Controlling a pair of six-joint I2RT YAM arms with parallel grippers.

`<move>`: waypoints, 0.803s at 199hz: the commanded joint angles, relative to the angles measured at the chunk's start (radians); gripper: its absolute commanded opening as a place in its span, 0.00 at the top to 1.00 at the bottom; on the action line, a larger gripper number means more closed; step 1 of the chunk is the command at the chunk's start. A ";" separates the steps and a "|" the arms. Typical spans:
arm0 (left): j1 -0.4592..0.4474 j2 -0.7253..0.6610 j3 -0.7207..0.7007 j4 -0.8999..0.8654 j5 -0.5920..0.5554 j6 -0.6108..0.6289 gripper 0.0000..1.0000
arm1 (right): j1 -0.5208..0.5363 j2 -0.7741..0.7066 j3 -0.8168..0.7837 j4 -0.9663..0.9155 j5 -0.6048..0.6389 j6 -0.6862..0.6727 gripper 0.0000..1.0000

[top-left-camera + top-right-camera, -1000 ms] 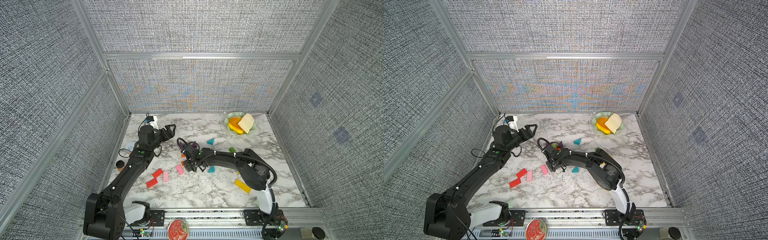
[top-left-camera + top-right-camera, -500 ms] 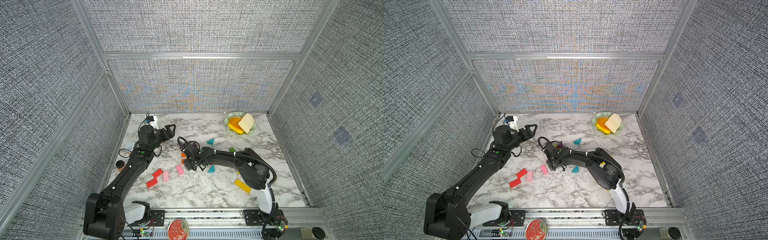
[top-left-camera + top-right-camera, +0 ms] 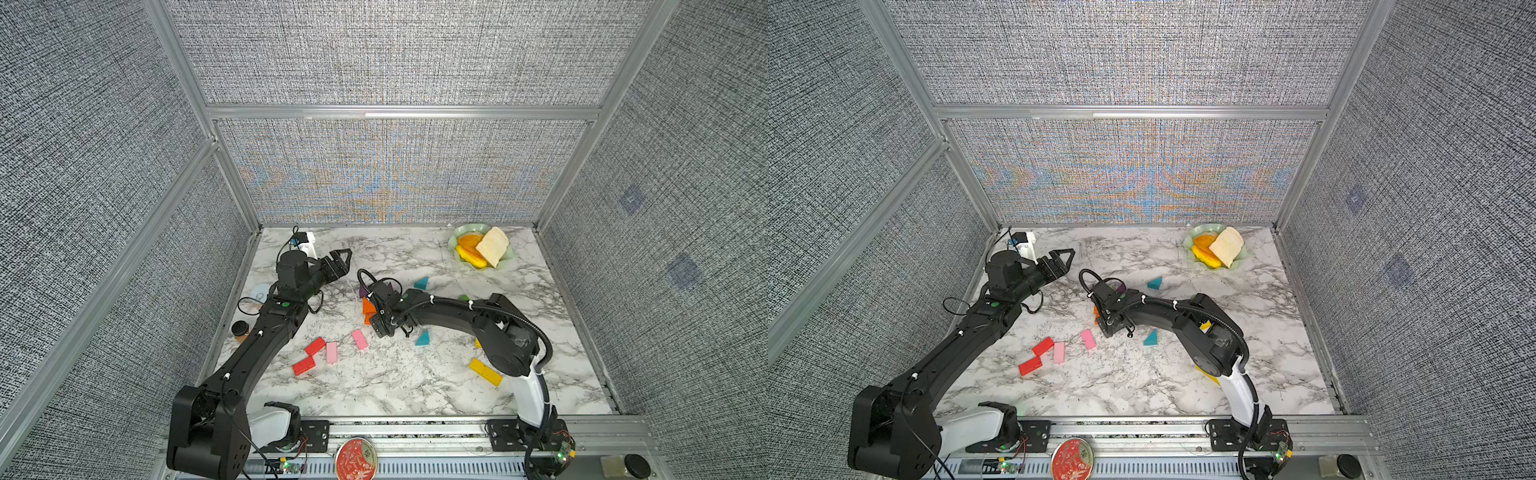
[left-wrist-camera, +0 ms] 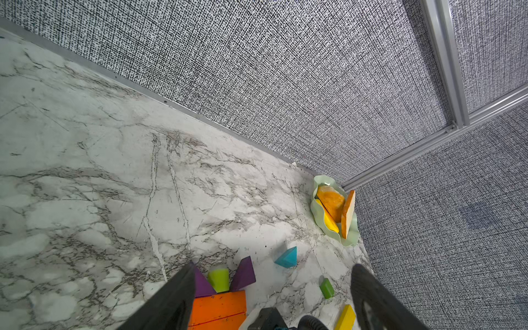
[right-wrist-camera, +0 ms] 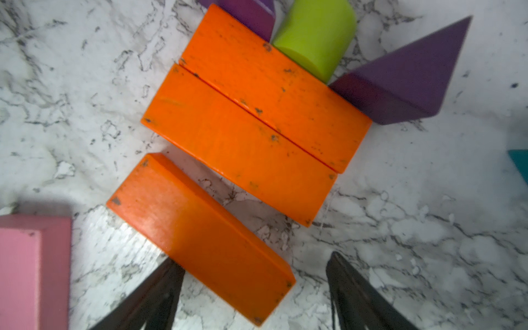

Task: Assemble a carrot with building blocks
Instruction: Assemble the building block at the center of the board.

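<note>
The white-and-grey marble tabletop (image 3: 395,386) fills the lower middle of both top views. Left of centre hovers the left gripper (image 3: 345,258), fingers apart and empty, well apart from the build. The right gripper (image 5: 253,258) sits low over the carrot just below and right of it in the frame, so it is by far the nearer. Its fingers are spread: one seems to meet the long side of a loose orange wooden bar (image 5: 200,228), the other stands clear, so there is no clamp. That bar lies parallel to two joined orange wooden bars (image 5: 257,114). A thin wedge of marble separates them, on the side away from the lime-green wooden stub (image 5: 314,37) and purple wooden triangles (image 5: 405,80). I judge the next move to be a short push across the bar's long axis.
</note>
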 commanded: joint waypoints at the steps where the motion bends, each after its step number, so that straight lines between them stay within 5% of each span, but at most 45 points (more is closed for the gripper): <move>1: 0.001 0.003 0.005 0.015 0.005 0.008 0.14 | -0.002 -0.019 -0.015 -0.044 0.000 -0.028 0.19; 38: 0.001 0.010 0.005 0.018 0.015 0.002 0.14 | -0.002 -0.041 -0.043 -0.052 -0.098 -0.018 0.28; 120: 0.001 0.015 0.004 0.016 0.012 0.004 0.14 | -0.004 -0.009 -0.031 -0.015 -0.075 0.005 0.53; 160: 0.001 0.014 0.005 0.018 0.015 0.003 0.14 | -0.010 -0.001 -0.025 -0.011 -0.056 0.010 0.56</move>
